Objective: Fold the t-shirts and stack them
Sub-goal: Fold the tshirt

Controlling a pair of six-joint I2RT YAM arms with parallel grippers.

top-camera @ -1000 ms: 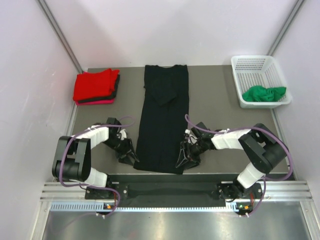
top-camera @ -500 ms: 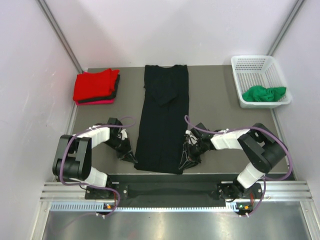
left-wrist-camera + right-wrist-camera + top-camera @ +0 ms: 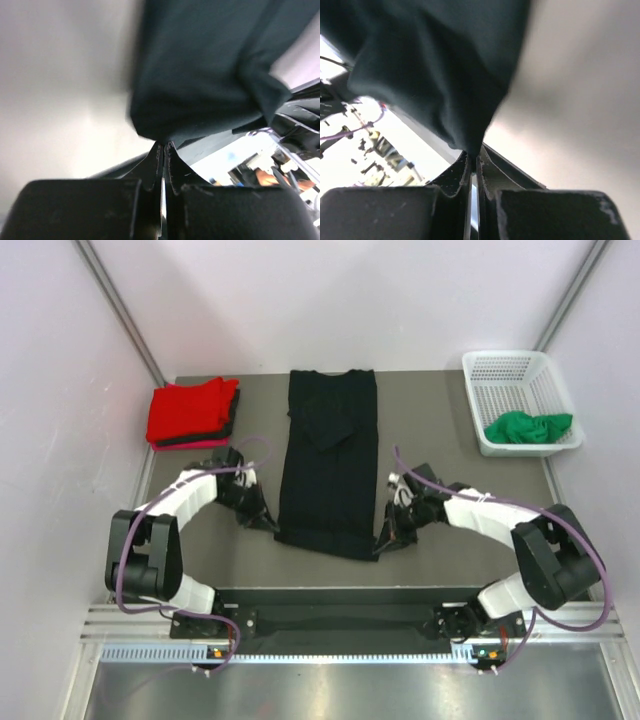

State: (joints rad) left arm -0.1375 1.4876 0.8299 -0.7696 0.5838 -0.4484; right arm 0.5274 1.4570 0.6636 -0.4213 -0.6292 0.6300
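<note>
The black t-shirt (image 3: 328,455) lies lengthwise down the middle of the frame on the grey table (image 3: 440,430). The left gripper (image 3: 268,525) has its fingers pinched tight on the shirt's lower left corner, and the right gripper (image 3: 385,543) is clamped the same way on the lower right one. At the upper left sits a folded pile with the red t-shirt (image 3: 185,410) on top, and at the upper right the green t-shirt (image 3: 528,427) lies crumpled in the white basket (image 3: 510,368).

Grey table (image 3: 450,420); pale lilac walls (image 3: 350,300); metal rail (image 3: 600,620) at near edge.
</note>
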